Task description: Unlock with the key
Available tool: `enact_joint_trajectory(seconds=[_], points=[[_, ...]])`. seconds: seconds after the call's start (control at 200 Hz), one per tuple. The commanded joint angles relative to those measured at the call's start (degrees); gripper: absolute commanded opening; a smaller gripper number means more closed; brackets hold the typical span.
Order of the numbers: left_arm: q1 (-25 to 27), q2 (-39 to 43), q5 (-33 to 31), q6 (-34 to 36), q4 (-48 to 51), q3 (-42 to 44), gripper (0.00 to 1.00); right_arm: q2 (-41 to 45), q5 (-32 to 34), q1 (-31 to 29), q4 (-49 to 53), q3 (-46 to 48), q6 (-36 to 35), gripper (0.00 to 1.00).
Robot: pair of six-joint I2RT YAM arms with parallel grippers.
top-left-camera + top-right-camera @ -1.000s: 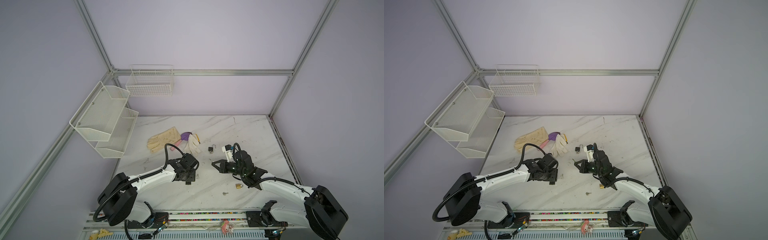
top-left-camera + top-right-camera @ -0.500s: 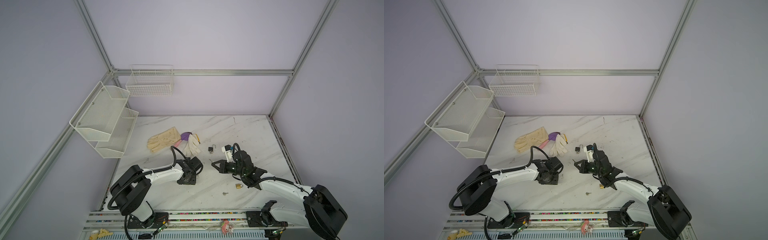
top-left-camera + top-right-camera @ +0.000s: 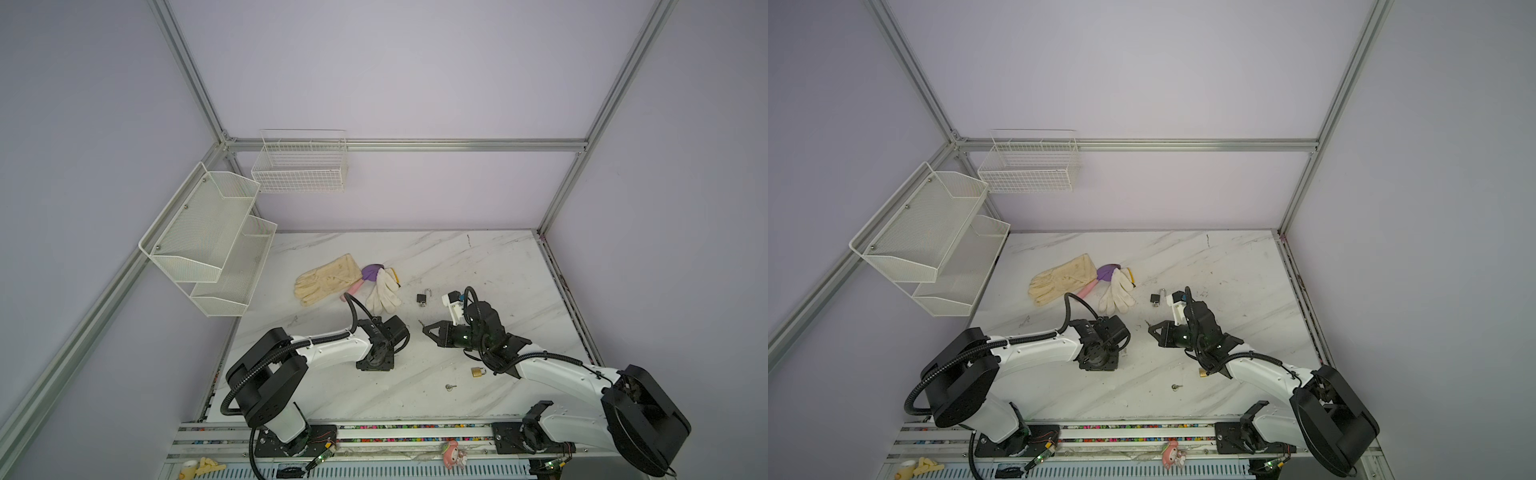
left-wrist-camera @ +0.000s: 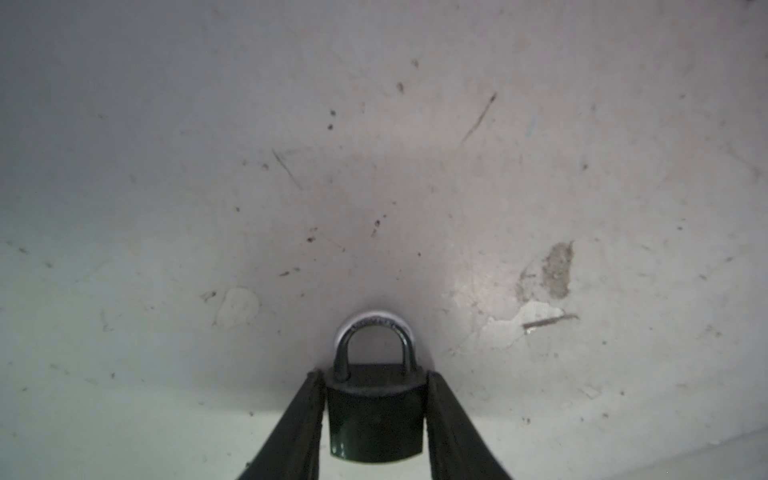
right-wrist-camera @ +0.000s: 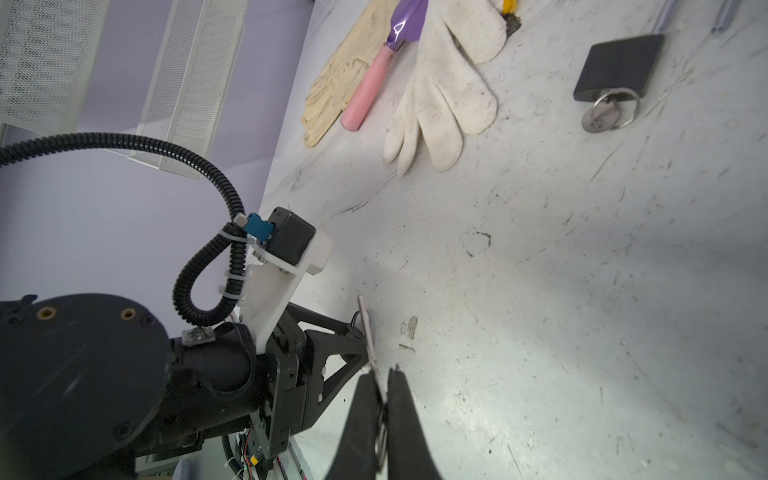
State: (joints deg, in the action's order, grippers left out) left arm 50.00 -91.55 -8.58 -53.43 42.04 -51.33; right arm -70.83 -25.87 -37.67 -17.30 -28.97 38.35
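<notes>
Since a second ago, in a top view, has drawn the left arm inward and sunk the left hand [image 3: 374, 365] low over the white marble counter [image 3: 478, 266], leaving the right hand [image 3: 426, 330] where it was. In the left wrist view, closes in on a small black padlock [image 4: 376, 415] from both flanks, with its steel shackle shut. In the right wrist view, pinches a flat silver key [image 5: 368, 332] tight, blade free; so likely only the key in hand so far, with inserting and turning left to do.

walls [image 3: 415, 75]: pale lilac panels, evenly lit
frame [image 3: 415, 145]: grey aluminium rail and corner posts
tabletop [image 3: 490, 257]: white marble pattern, grey veins, scuffed
mesh shelf [image 3: 199, 232]: white, two tiers, on the side wall
wire basket [image 3: 299, 170]: white, on the back wall
</notes>
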Motion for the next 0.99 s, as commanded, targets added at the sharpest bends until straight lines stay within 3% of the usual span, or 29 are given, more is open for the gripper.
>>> enact_joint_trajectory(seconds=[0.0, 0.185, 0.505, 0.76, 0.99], points=[[0.7, 1.1, 1.6, -4.4, 1.6, -0.8, 0.37, 0.4, 0.1, -0.3, -0.3, 0.0, 0.8, 0.00], [0.8, 1.5, 1.9, -6.1, 0.1, -0.1, 0.32, 0.7, 0.7, -0.3, -0.2, 0.0, 0.6, 0.00], [-1.9, 2.7, -0.4, -12.1, 0.0, -5.0, 0.11, 0.2, 2.7, -1.3, 0.6, -0.3, 1.1, 0.00], [-8.2, 4.4, 0.9, -14.2, -0.5, -11.0, 0.07, -1.8, 8.3, -7.7, -5.4, 1.4, 7.3, 0.00], [-10.6, 2.5, 1.0, -9.4, 4.6, -17.7, 0.07, -8.7, 10.7, -13.5, -14.9, 1.2, 12.1, 0.00]])
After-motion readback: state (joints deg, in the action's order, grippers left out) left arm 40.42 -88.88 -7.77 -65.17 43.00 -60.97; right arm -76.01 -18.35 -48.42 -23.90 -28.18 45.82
